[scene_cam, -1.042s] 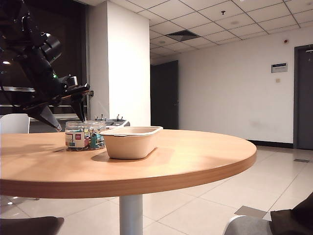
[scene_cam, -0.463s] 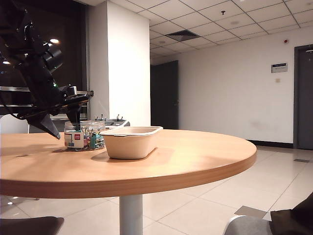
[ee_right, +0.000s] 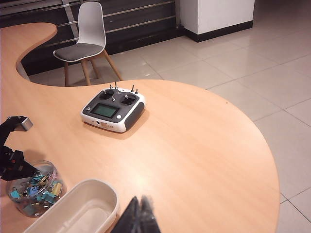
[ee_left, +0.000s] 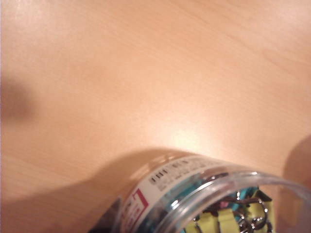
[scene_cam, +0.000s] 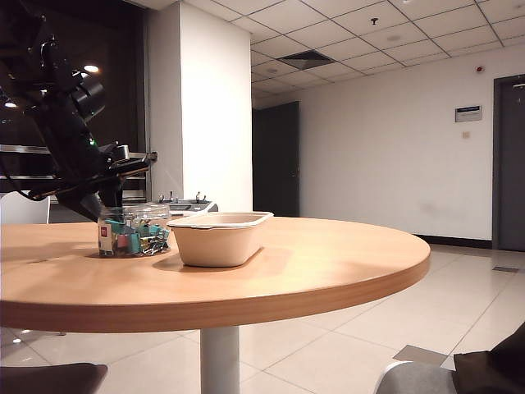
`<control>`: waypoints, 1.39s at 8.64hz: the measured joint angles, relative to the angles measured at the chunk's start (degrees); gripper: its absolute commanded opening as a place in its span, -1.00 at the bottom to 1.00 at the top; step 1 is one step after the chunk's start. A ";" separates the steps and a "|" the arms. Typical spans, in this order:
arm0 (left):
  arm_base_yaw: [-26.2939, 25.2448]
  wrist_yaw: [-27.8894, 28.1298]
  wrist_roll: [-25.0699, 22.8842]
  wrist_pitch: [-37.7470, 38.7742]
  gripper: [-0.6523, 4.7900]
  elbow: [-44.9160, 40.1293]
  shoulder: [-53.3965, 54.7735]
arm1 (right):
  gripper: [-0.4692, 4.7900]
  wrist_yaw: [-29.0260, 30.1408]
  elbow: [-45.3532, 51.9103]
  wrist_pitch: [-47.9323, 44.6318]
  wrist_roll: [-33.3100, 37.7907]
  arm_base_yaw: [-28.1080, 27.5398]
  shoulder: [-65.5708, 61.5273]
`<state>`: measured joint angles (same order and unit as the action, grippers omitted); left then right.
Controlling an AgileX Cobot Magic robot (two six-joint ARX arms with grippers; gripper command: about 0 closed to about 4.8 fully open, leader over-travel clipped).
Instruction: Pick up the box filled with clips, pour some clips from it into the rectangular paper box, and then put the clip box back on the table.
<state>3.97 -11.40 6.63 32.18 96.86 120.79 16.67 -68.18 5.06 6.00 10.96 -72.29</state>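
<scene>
In the exterior view the round wood desk fills the lower part of the frame. Nearest on it, left of centre, stands the beige rectangular paper box, upright. Just beside it on the left, a bit further back, is the box filled with clips, a clear round jar w/ a white-red label; it stands on the desk top, apart from the paper box by a small gap. The clips inside are teal, pink and yellow.

The left gripper comes down from the upper left of the frame onto the jar, its dark fingers at the jar's wall, one inside the rim and one outside; whether they really pinch it I cannot tell. In the left wrist view the jar rim, label and clips show over the desk, a bit of dark finger at the bottom edge.

In the right wrist view the right gripper hangs above the desk near the paper box, its dark fingers pressed together w/ nothing between them. Further back lies a white remote controller, well apart from the jar. Beyond the desk edge, at the upper left, stands a white chair on the tiled floor.
</scene>
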 measured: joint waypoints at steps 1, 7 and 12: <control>-0.02 -0.04 -0.20 0.04 -0.70 0.00 0.00 | -0.84 0.00 0.00 0.00 0.00 0.02 0.00; 0.39 -3.80 -0.26 2.36 -0.78 0.13 -0.20 | -0.84 0.00 -0.02 -0.02 0.00 0.02 0.00; 9.68 2.45 -6.03 0.39 -0.78 5.35 -9.20 | -0.84 0.02 0.00 -0.02 0.00 0.02 -0.02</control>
<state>13.65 -8.95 0.60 32.58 102.21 111.59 16.69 -68.18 5.04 6.00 10.98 -72.31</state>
